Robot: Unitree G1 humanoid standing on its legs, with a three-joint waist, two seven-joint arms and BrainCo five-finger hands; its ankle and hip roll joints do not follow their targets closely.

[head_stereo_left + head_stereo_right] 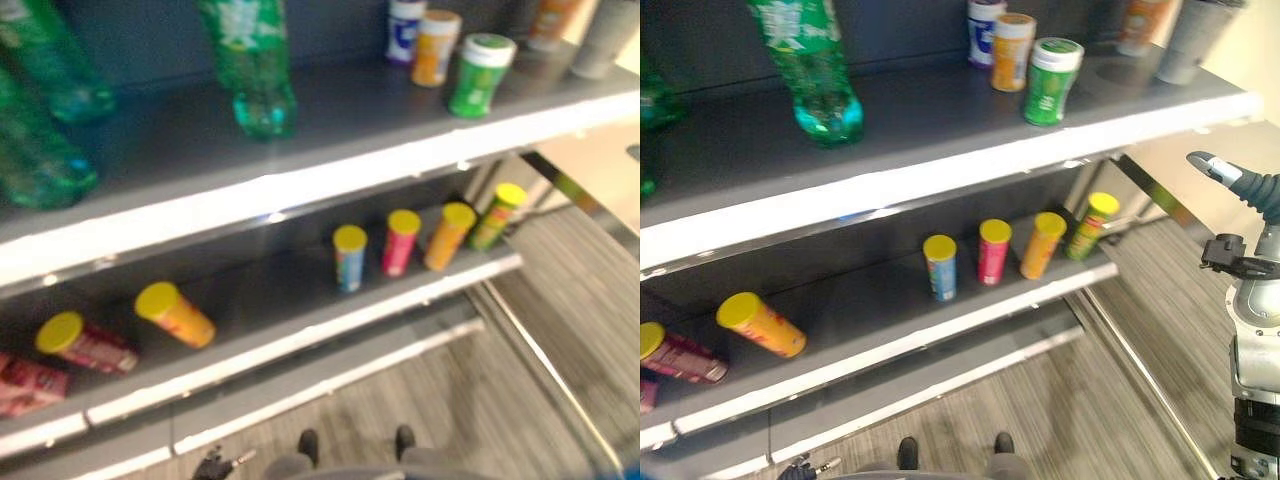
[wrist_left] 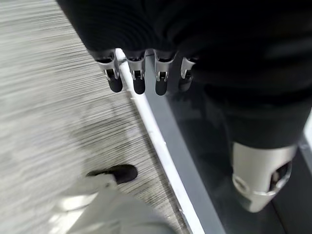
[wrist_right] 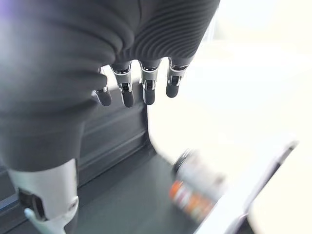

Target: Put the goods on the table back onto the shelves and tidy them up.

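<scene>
The upper shelf (image 1: 330,180) carries green bottles (image 1: 250,70) at the left and middle. A green can (image 1: 480,75), an orange can (image 1: 437,45) and a blue-white one stand at its right. On the lower shelf (image 1: 300,340) a blue (image 1: 349,257), a pink (image 1: 401,241), an orange (image 1: 448,235) and a green tube (image 1: 497,215) stand with yellow lids. An orange tube (image 1: 175,313) and a red tube (image 1: 85,342) stand further left. My right hand (image 1: 1255,190) is raised at the right edge, open and empty. My left hand (image 2: 139,80) hangs open over the floor by the shelf base.
A can (image 3: 195,187) stands on a dark shelf below my right hand. A pale surface (image 1: 600,170) lies to the right of the shelves. Grey plank floor (image 1: 480,400) runs in front, with a metal rail (image 1: 545,360) across it at the right.
</scene>
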